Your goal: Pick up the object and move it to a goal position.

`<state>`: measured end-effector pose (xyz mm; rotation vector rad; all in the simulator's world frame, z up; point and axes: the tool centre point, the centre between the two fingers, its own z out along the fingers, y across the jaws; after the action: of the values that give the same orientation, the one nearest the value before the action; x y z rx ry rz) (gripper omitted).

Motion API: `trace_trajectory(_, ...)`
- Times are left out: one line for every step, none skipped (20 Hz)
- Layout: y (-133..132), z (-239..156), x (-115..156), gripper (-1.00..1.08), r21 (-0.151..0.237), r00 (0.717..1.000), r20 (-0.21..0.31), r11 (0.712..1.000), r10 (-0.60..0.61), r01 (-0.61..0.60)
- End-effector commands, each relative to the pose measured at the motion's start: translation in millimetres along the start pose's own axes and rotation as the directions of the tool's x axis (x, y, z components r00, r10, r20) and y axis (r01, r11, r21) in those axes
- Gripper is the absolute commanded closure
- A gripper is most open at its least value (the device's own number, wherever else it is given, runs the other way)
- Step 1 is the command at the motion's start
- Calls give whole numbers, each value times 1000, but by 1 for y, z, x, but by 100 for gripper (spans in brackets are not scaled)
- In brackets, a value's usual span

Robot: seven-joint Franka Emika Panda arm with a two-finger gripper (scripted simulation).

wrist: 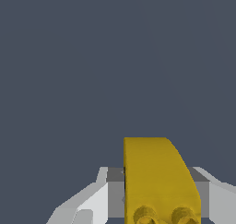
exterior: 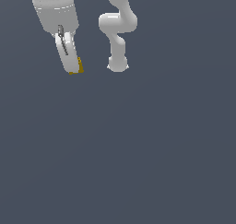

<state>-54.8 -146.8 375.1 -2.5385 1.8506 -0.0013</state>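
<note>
Nearest the wrist camera we see the object (wrist: 159, 181), a mustard-yellow block with one flat side, one curved, sloping side, and two small round studs at its near end. It sits between the gripper (wrist: 156, 195), whose white fingers (wrist: 87, 204) with grey inner pads press against it on both sides, so the fingers are clenched on the block and grasping it.

In the exterior view, going from the left, we find the arm's thick white forearm cylinder at the upper left, then the gripper (exterior: 73, 70) hanging down from it at a slight tilt, smooth and rounded, with a dark slot along its side. The object (exterior: 79, 66) shows as a small yellow-orange sliver at the fingertips, on the side toward the exterior view's right. Further right stands the robot base (exterior: 117, 64), a white, glossy, curved column ending in a rounded foot.

We see no containers. The floor (exterior: 138, 163) is a flat, uniform slate-grey surface, with wide open room below and to the right of the gripper.
</note>
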Motion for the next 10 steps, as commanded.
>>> trace_trajectory(3, -18, 2, 108, -1, 1000, 0, 1000, -1, 1)
trace_trajectory(4, -24, 3, 108, -1, 1000, 0, 1000, -1, 1)
trace_trajectory(5, -30, 4, 108, -1, 1000, 0, 1000, -2, 2)
trace_trajectory(6, -34, 5, 108, -1, 1000, 0, 1000, -2, 2)
trace_trajectory(6, -39, 6, 108, -1, 1000, 0, 1000, -2, 2)
trace_trajectory(7, -43, 6, 108, -1, 1000, 0, 1000, -2, 2)
trace_trajectory(7, -46, 7, 108, -1, 1000, 0, 1000, -3, 3)
trace_trajectory(7, -49, 7, 108, -1, 1000, 0, 1000, -3, 3)
trace_trajectory(8, -51, 8, 108, -1, 1000, 0, 1000, -3, 3)
trace_trajectory(8, -52, 8, 108, -1, 1000, 0, 1000, -3, 3)
